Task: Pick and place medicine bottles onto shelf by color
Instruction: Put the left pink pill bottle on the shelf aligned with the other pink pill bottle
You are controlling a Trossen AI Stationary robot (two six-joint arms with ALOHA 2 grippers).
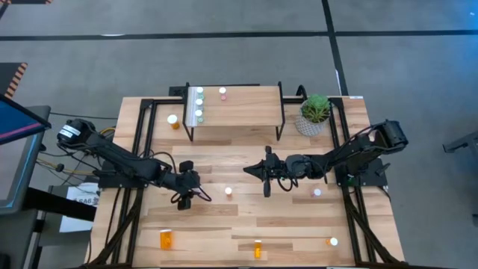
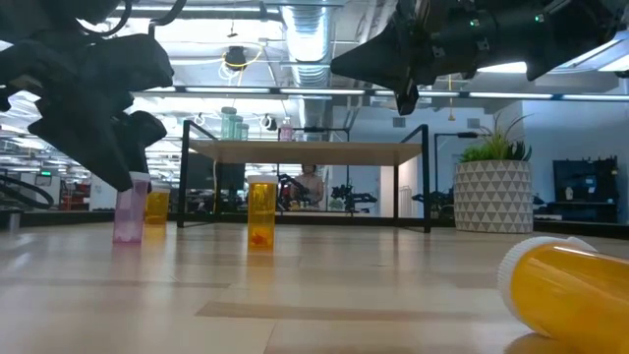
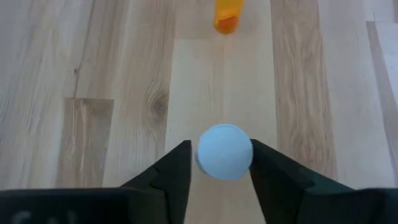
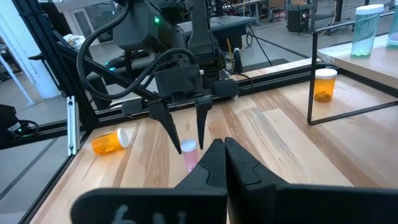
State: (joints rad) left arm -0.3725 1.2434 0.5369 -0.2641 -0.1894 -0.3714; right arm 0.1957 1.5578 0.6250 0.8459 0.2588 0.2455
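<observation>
A small pink medicine bottle (image 1: 228,192) with a white cap stands upright on the table, left of centre. My left gripper (image 3: 221,146) reaches it slanting down from the table's left and is closed around its cap. In the low view the left gripper (image 2: 126,177) covers the top of the bottle (image 2: 128,214). My right gripper (image 1: 258,173) hangs shut and level above the table's middle, pointing toward the left gripper and holding nothing. The shelf (image 1: 235,112) at the far side carries green bottles (image 1: 199,103) and a pink one (image 1: 222,92). My left gripper has the pink bottle's white cap (image 3: 225,151) between its two fingers, one on each side, near their free ends. The fingers (image 3: 264,165) slant down from the table's left. The bottle stands upright with its base on the table.
An orange bottle (image 1: 173,119) stands left of the shelf. A potted plant (image 1: 315,113) sits at the shelf's right. Another pink bottle (image 1: 317,192) stands right of centre. Near the front edge are a lying orange bottle (image 1: 166,239), an orange one (image 1: 258,248) and a white-capped one (image 1: 332,241).
</observation>
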